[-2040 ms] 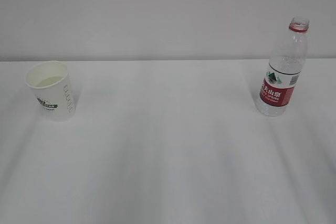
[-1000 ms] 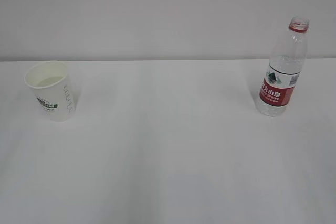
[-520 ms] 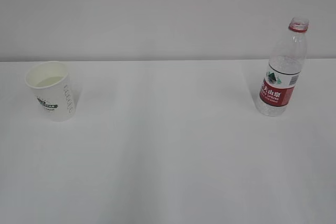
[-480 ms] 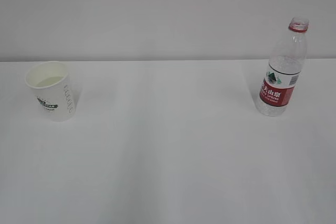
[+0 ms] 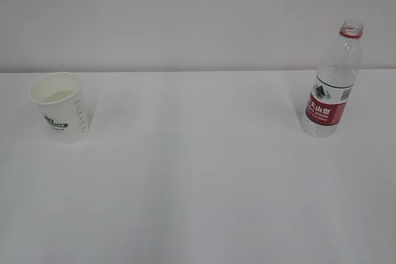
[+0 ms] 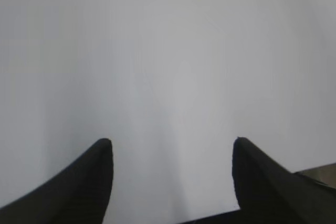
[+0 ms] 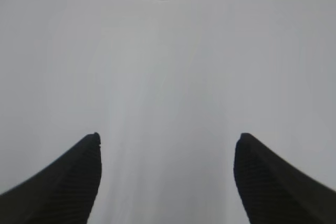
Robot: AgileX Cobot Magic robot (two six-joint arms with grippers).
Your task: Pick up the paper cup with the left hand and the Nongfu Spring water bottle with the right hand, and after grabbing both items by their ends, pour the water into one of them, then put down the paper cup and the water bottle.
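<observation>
A white desk [image 5: 198,183] runs back to a pale wall. A paper cup [image 5: 60,107] stands upright near the desk's left edge, its mouth open and a dark logo on its side. Well apart from it, near the right edge, a clear water bottle [image 5: 331,82] stands upright with a red label and no cap. Neither arm shows in the exterior view.

The left wrist view shows the left pincer [image 6: 173,153] with its two dark fingers spread wide over bare desk, holding nothing; the cup is out of that view. The right wrist view shows the right pincer [image 7: 167,148] likewise wide open and empty, with the bottle's base far ahead at the top edge.

The cup is likely light and thin-walled, easily crushed or tipped, so a gentle hold low on its wall would suit. The bottle looks thin and springy; squeezing could push water out of the open neck, so a firm, modest grip near its base seems safest.
</observation>
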